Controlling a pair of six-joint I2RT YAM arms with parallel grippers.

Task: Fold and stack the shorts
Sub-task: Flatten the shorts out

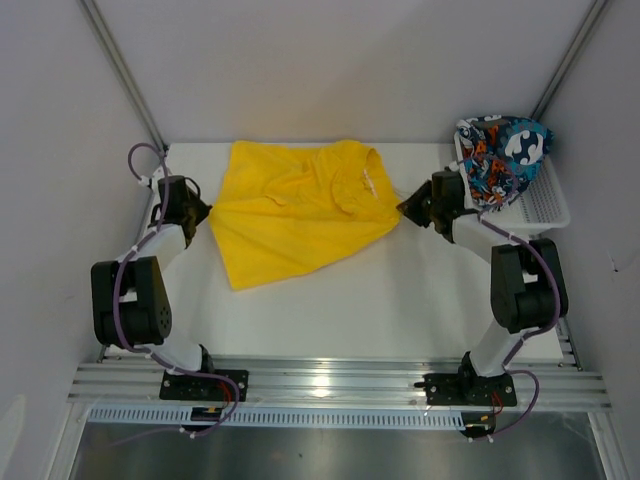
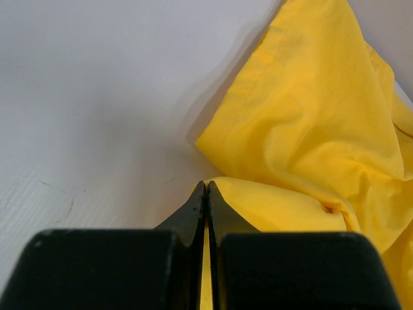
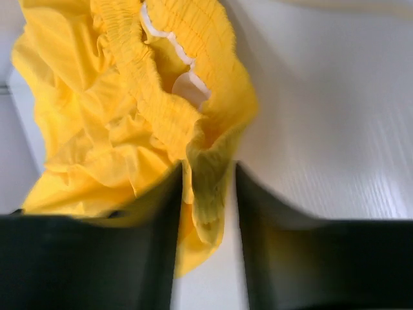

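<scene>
Presently in hand: spreading the yellow shorts (image 1: 300,210) flat on the table (image 1: 380,300), before any fold; pair 1 of 2.
Left gripper (image 2: 205,185): pressed together, pinching the yellow left corner.
Right gripper (image 3: 208,169): jaws spread, waistband (image 3: 161,97) fold loose between them.
Print shorts (image 1: 500,155): bunched in the basket (image 1: 545,205), far right.
Next move, likely: right gripper pinches an edge, carries it across for fold 1; corners must travel evenly.
Cloth: thin, matte, creased; waistband elastic, ruched; outline irregular.
</scene>
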